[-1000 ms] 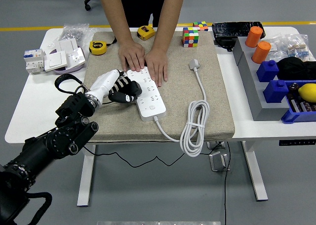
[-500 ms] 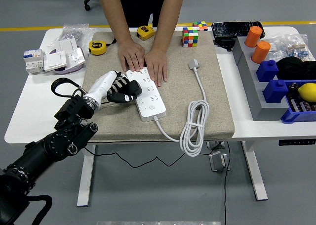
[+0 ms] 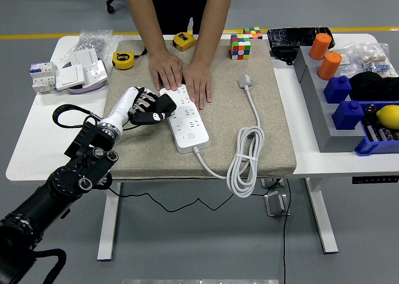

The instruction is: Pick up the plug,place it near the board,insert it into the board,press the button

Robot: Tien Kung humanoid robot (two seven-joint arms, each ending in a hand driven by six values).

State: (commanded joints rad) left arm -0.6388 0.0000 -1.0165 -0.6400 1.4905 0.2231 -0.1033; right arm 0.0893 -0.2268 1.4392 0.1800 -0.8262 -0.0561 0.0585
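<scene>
Plug (image 3: 245, 80): black, held in left hand at board's left edge.
Left hand (image 3: 148, 108): fingers loosely curled, holding plug, touching board's left edge.
Person's hands (image 3: 182, 79): flat on board's far end.
Visible: board's button.

My bench (image 3: 43, 146) is white; a tan mat (image 3: 268, 128) covers its middle, switches (image 3: 68, 75) at ten o'clock, grey rack (image 3: 327, 118) at three.

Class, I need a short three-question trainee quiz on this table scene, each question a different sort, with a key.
1. True or false: the white plug is inserted in the power strip.
2. Which touches the strip's far end? A) the person's hands B) the Rubik's cube C) a tape measure
3. Fill in: the left hand is at the strip's ____ side.

Key: 1 false; 2 A; 3 left.
</scene>
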